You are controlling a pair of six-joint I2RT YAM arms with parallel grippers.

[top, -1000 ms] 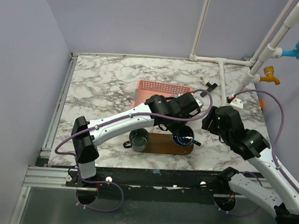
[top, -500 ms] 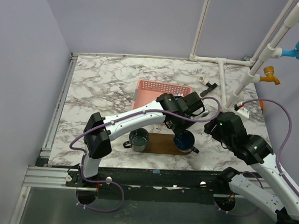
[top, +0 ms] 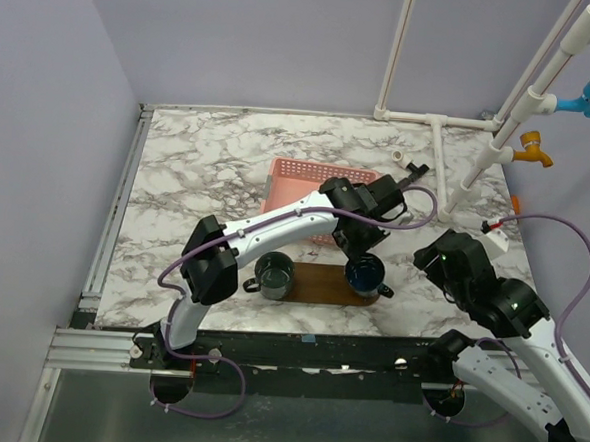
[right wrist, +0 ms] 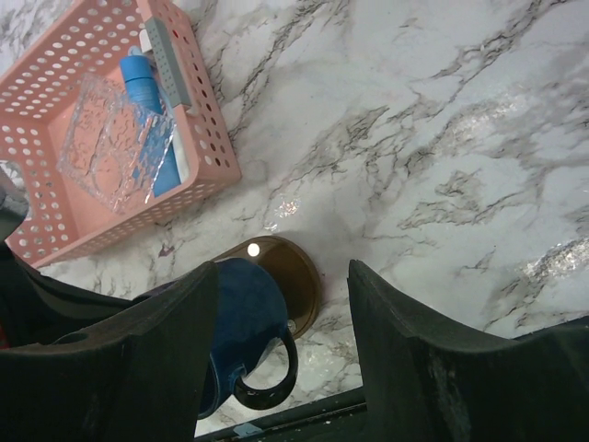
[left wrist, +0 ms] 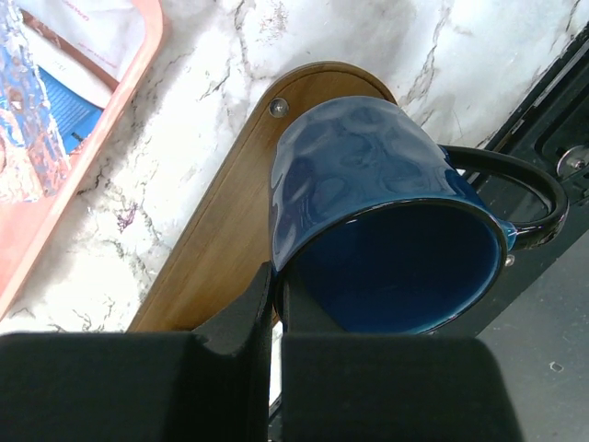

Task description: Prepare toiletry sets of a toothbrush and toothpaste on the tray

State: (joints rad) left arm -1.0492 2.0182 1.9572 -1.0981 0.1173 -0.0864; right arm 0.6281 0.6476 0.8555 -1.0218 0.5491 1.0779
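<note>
The brown wooden tray lies near the table's front edge. My left gripper is shut on the rim of a blue enamel mug over the tray's right end. In the left wrist view the left gripper pinches the mug's wall, with the tray beneath. My right gripper is open and empty, to the right of the tray. Its wrist view looks past the right gripper at the mug and the tray's end. No toothbrush or toothpaste is clearly visible.
A dark green mug stands on the tray's left end. A pink mesh basket behind the tray holds blue packets and crinkled clear wrap. White pipes run along the back right. The table's front edge is close.
My left arm has swung its elbow rightward while still holding the blue mug at the tray's right end. My right arm has drawn back toward the near right.
</note>
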